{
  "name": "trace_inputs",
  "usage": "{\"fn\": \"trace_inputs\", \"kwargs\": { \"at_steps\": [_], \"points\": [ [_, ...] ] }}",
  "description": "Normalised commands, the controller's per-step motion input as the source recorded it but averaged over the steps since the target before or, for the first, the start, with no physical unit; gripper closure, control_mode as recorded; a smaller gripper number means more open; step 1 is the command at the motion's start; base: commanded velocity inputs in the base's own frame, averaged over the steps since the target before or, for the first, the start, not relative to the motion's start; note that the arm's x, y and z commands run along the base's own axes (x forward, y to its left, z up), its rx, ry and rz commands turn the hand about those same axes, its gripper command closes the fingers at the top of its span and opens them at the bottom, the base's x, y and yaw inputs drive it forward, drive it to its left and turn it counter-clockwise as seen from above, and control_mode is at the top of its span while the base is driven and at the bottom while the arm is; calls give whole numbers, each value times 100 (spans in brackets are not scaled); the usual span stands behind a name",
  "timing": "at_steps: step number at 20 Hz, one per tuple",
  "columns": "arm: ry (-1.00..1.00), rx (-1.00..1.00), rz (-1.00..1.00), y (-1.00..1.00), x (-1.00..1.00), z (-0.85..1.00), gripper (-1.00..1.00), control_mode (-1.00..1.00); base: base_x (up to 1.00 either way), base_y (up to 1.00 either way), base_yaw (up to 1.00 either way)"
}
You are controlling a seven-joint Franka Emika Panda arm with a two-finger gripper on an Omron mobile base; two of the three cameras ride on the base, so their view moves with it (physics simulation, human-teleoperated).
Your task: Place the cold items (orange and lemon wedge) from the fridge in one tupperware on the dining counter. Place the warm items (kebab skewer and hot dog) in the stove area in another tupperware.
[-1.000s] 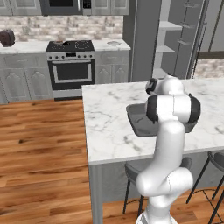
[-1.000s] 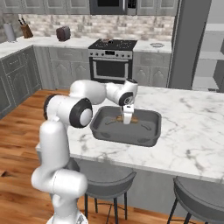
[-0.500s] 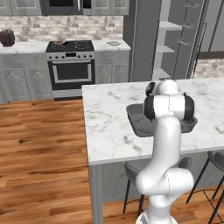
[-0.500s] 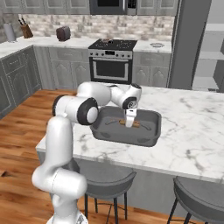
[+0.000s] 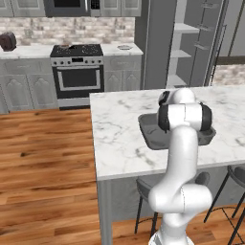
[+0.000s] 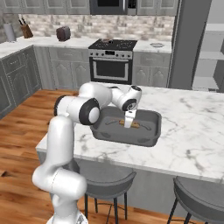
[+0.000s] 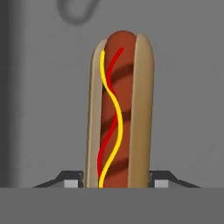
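The robot is bent low over the dark grey tray (image 6: pixel 148 131) that sits on the dining counter (image 6: pixel 197 131). Its gripper (image 6: pixel 129 124) reaches down inside the tray, and the hot dog (image 7: pixel 120 111) lies flat on the tray floor, right between the two fingers (image 7: pixel 72 183). The fingers stand just beside the bun on each side, a little apart, so I think it is letting go. To do this well, it should open a bit more, then lift straight up so the hot dog does not roll or get dragged. The stove (image 5: pixel 77 69) is far behind.
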Motion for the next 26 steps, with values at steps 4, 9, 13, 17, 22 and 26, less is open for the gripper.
{"fn": "trace_inputs", "kwargs": {
  "at_steps": [4, 9, 13, 17, 22, 26],
  "points": [
    [-8, 6, -2, -1, -7, 1, -100, -100, 0, 0, 0],
    [-5, 0, -4, 0, -23, 43, -100, -100, 0, 0, 0],
    [-14, 0, -3, 8, -29, 81, -100, -100, 0, 0, 0],
    [-12, 0, -1, 16, -40, 93, -100, -100, 0, 0, 0],
    [-15, -1, 0, 30, -69, 79, -100, -100, 0, 0, 0],
    [-13, -2, 0, 43, -83, 66, -100, -100, 0, 0, 0]
  ]
}}
